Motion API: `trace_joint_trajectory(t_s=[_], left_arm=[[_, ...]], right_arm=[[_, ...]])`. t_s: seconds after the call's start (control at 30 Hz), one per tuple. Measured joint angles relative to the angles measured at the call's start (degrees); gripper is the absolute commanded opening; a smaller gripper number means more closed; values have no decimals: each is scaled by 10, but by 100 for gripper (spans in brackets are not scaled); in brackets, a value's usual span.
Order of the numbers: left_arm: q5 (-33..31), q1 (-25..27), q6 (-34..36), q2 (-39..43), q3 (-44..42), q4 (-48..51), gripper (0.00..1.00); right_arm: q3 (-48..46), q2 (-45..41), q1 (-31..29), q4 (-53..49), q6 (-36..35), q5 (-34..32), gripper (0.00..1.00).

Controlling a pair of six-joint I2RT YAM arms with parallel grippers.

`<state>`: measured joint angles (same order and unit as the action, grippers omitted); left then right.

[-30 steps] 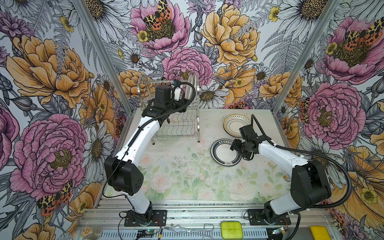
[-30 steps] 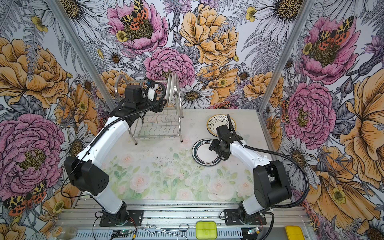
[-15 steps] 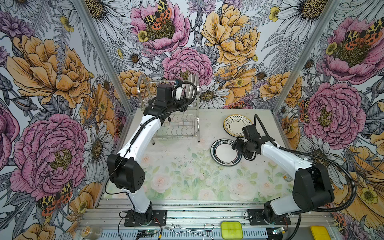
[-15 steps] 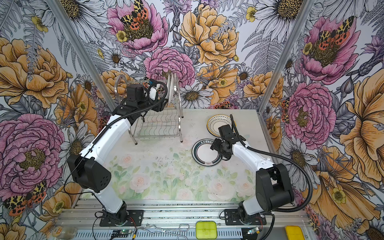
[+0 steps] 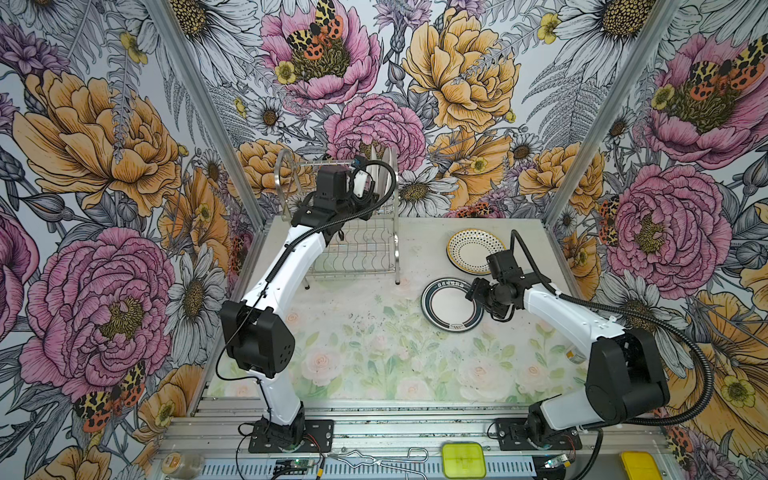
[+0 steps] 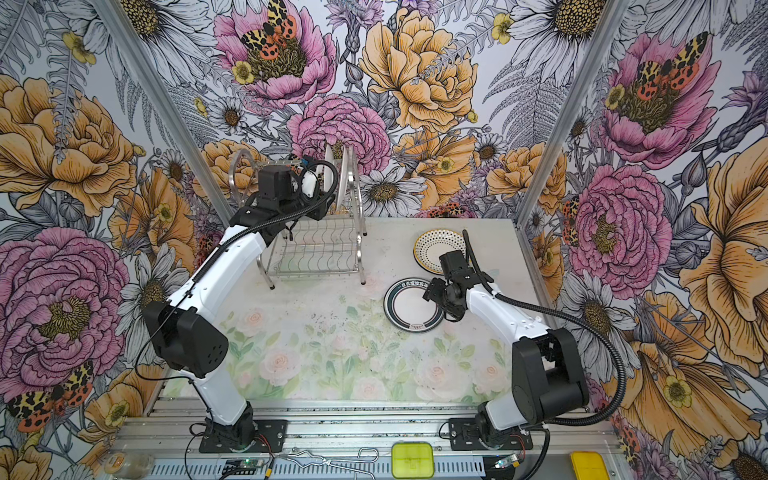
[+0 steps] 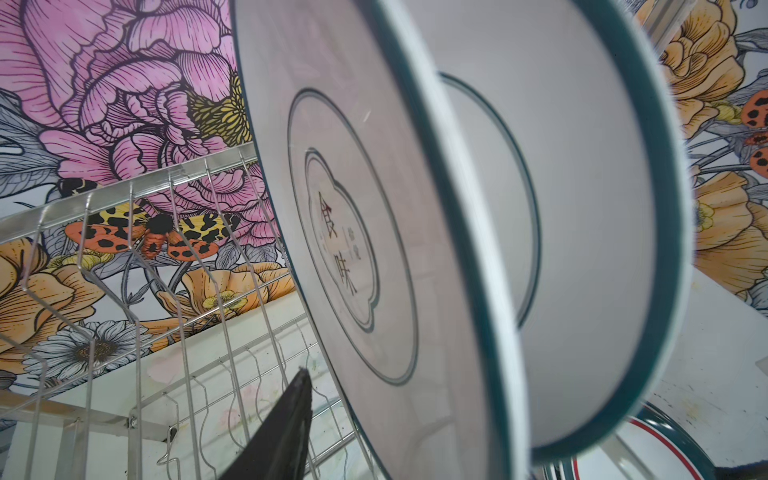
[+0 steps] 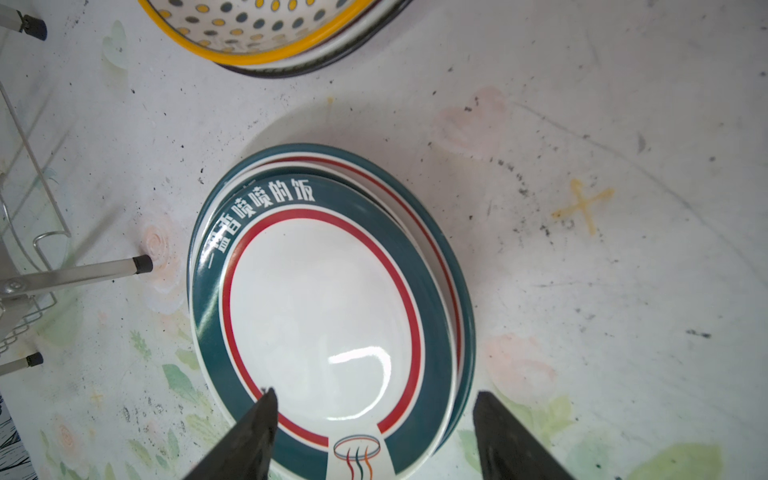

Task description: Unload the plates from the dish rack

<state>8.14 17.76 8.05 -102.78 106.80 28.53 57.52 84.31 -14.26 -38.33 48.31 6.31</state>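
Note:
Two white plates stand on edge in the top tier of the dish rack [image 5: 357, 249] [image 6: 316, 249]. The nearer plate [image 7: 353, 249] has a teal rim and Chinese characters; the farther plate [image 7: 582, 208] stands behind it. My left gripper [image 5: 368, 187] straddles the nearer plate's rim. One finger [image 7: 286, 428] shows a little off its face, and the other is hidden. My right gripper [image 8: 374, 392] hangs open over the near edge of a teal-and-red plate stack [image 8: 324, 307] [image 5: 446, 305] on the table. A dotted, yellow-edged plate [image 5: 471, 249] [image 8: 257, 33] lies behind it.
The rack's lower tier [image 6: 316, 253] shows bare wire slots, and its thin legs [image 8: 83, 270] stand close to the plate stack. A green-yellow box [image 5: 463, 459], a wire tool [image 5: 382, 459] and a jar [image 5: 180, 463] lie on the front rail. Flowered walls close in three sides.
My left gripper's jaws have narrowed around the nearer plate's rim in the rack. The right gripper stays open over the plate stack and has hardly moved.

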Motion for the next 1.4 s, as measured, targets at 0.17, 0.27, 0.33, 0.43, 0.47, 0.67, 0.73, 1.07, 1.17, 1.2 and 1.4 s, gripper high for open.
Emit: trace_joint_trajectory(t_s=[0.17, 0.27, 0.33, 0.43, 0.47, 0.67, 0.73, 1.07, 1.17, 1.2, 1.4], left_arm=[[-17, 0, -1, -1, 3, 0, 35], [-28, 3, 0, -1, 5, 0, 30], [-38, 7, 3, -1, 6, 0, 26], [-52, 14, 10, -1, 8, 0, 24], [-56, 17, 12, -1, 8, 0, 23], [-73, 26, 21, -1, 8, 0, 16], [-73, 28, 23, -1, 8, 0, 12], [-78, 31, 25, -1, 8, 4, 4], [-79, 31, 25, -1, 8, 4, 2], [-79, 31, 25, -1, 8, 4, 1], [-76, 31, 25, 2, 8, 5, 0]], right_arm=[[-1, -4, 4, 0, 0, 2, 75], [-1, -7, 5, 0, 0, 3, 75], [-1, -9, 5, 0, 0, 5, 75], [-1, -10, 6, 0, -3, 7, 75], [-1, -10, 6, 0, -4, 8, 75], [-5, -10, 12, 2, -4, 10, 74], [-6, -10, 12, 4, -4, 10, 74], [-8, -10, 12, 5, -5, 11, 74], [-10, -10, 12, 9, -5, 14, 74], [-10, -10, 12, 9, -5, 15, 74], [-11, -10, 16, 9, -9, 15, 74]])
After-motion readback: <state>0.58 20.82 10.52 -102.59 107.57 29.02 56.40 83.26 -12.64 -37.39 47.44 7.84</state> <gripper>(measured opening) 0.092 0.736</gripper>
